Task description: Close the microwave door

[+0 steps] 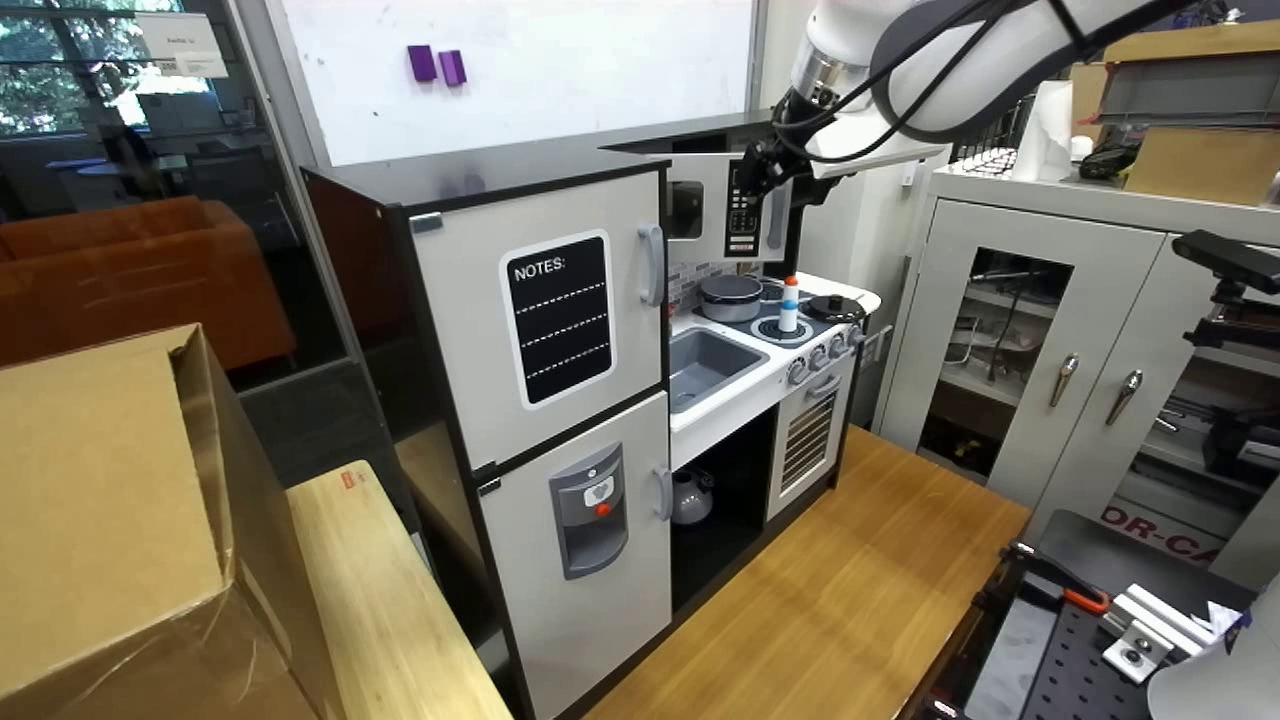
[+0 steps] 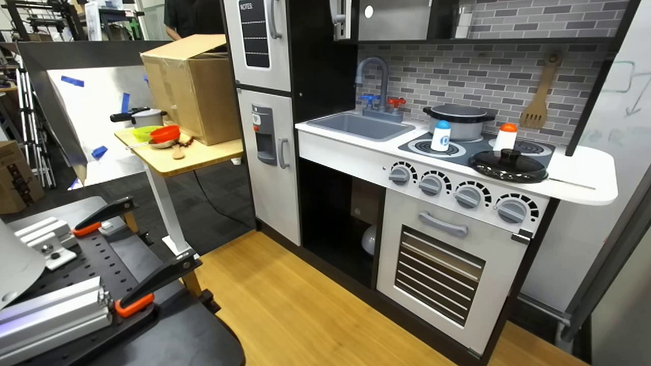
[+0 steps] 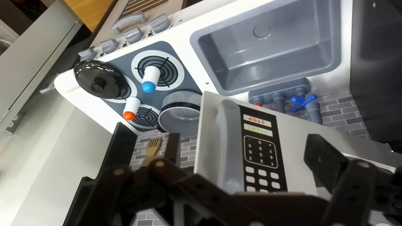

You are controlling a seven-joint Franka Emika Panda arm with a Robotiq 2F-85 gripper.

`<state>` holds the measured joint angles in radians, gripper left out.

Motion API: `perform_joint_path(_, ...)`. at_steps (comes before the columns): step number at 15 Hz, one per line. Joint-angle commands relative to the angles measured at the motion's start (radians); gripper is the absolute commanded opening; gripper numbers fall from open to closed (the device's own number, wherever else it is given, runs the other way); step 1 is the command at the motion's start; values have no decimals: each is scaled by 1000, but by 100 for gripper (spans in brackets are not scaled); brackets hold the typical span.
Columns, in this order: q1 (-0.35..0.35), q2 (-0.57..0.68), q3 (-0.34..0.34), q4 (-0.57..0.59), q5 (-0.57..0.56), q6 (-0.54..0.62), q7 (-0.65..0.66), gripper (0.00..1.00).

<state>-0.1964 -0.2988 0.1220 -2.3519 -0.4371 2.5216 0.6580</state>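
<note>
Your gripper [image 3: 243,141] stands wide and empty; push crooked and a finger [image 3: 172,147] may catch the handle [image 3: 227,142] on the microwave door [image 1: 715,205].

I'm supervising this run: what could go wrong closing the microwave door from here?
The jaws stand open, spread either side of the handle in the wrist view, so they might snag it instead of pushing the microwave door shut. Dipping low, they could topple the upright blue-topped shaker on the stove.

Whiteboard [image 1: 560,90], orange sofa [image 1: 150,275], bright window [image 1: 30,85], pale grey cabinet [image 1: 1105,310], dark carpeted floor [image 2: 229,188]
</note>
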Motion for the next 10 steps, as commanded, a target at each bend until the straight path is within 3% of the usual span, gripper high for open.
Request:
perform_joint_path(1, -15, 37, 4, 28, -51, 8, 35, 100)
perform_joint_path(8, -3, 109, -7, 88, -152, -2, 105, 100)
perform_joint_path(10, 16, 122, -22, 102, -119, -28, 84, 100)
